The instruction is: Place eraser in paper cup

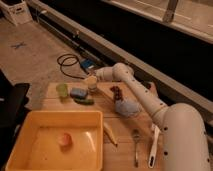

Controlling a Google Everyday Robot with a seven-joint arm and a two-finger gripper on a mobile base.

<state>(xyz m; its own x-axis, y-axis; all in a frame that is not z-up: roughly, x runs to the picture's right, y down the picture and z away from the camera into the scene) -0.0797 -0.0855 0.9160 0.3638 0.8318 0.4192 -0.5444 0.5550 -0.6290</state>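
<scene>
On the wooden desk (52, 102), the paper cup (91, 82) stands by the far edge with the gripper (96, 75) just above it. The eraser isn't visible, perhaps held; it is probably light, stiff, best pinched across its sides.

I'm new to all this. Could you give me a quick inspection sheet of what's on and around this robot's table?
Surface: wooden table.
Job's things: paper cup upright at the far edge; eraser not made out.
Clutter: green cup, blue sponge, yellow tub holding a small orange thing, spoon, white-handled brush.
Grippers: gripper right above the paper cup.
Cables: black coil on the floor.
Surroundings: concrete floor, white box.
</scene>
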